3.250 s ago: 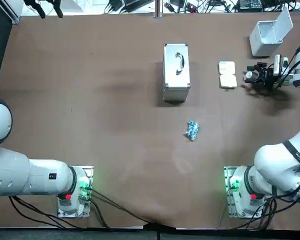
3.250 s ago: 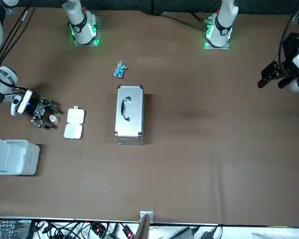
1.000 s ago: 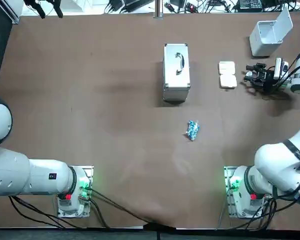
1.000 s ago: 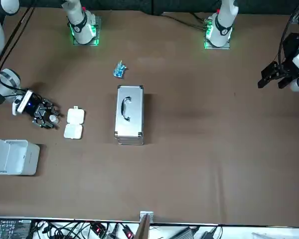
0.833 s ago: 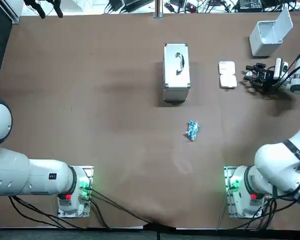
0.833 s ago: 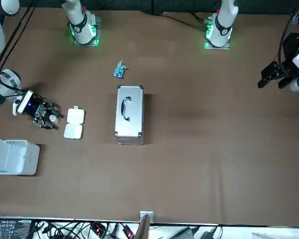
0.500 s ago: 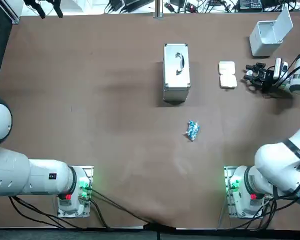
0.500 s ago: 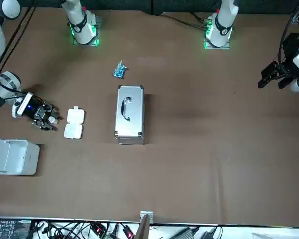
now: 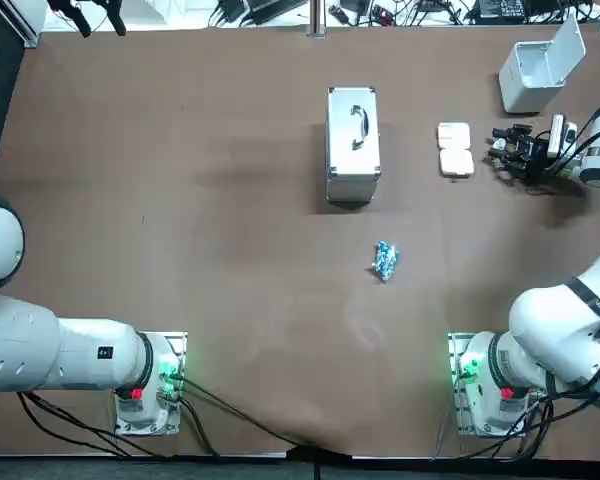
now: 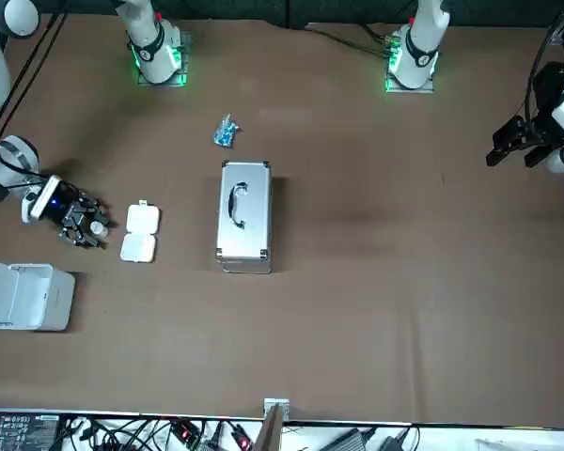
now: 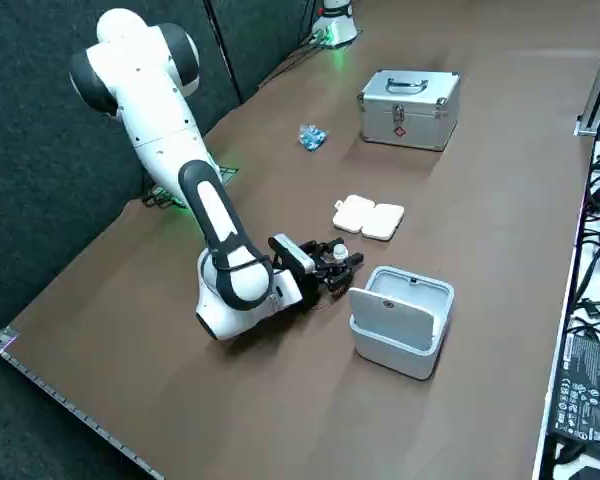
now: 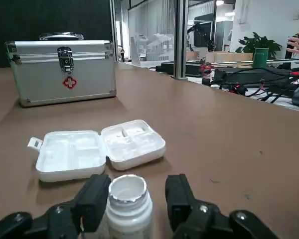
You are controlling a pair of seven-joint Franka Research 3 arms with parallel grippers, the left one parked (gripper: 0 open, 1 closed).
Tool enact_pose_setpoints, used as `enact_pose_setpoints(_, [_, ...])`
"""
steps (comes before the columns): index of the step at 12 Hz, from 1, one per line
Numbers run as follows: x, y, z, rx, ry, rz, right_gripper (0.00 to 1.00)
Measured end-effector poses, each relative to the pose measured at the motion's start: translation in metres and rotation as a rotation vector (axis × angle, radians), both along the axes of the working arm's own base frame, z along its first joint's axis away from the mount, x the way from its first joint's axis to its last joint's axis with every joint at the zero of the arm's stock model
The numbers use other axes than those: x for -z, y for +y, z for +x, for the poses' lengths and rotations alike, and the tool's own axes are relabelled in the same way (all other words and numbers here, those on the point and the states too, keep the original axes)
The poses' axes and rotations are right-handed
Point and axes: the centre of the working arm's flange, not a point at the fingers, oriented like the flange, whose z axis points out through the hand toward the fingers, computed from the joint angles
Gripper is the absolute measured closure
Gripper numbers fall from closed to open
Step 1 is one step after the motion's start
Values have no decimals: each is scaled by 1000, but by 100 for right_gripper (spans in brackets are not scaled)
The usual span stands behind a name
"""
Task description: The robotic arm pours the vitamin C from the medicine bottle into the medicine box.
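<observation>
Overhead frame, top centre: metal case and the blue packet below it haven't moved. Right of the case, the pill box lies open flat on the table, compartments look empty, same spot as 3 s back. Just right of it, the right claw sits low over the table, pointing at the box. Change is small: the wrist has swung a bit and the claw has nudged toward the top edge. The bottle looks to have shifted slightly with the claw. Wrist cam shows it upright between the fingers, apparently uncapped, with one finger against it and a sliver of gap at the other. I read the claw as released, not clamped yet. White bin, upper right, is untouched. Meaning: still lining up the grab, lift and pour not started.
</observation>
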Motion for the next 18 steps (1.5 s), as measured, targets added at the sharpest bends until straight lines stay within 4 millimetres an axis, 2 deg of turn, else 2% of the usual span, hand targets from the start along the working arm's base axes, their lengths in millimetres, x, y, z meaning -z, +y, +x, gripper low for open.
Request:
enact_pose_setpoints(6, [1,0,-1,-6,0,9,36])
enact_pose_setpoints(8, [1,1,-2,-7,0,11,44])
enact_pose_setpoints(9, [1,1,-2,-7,0,12,44])
enact_pose_setpoints(10, [1,1,-2,-10,1,12,49])
enact_pose_setpoints(13, [1,1,-3,-17,2,12,56])
enact_pose_setpoints(18, [1,2,-4,-32,8,13,58])
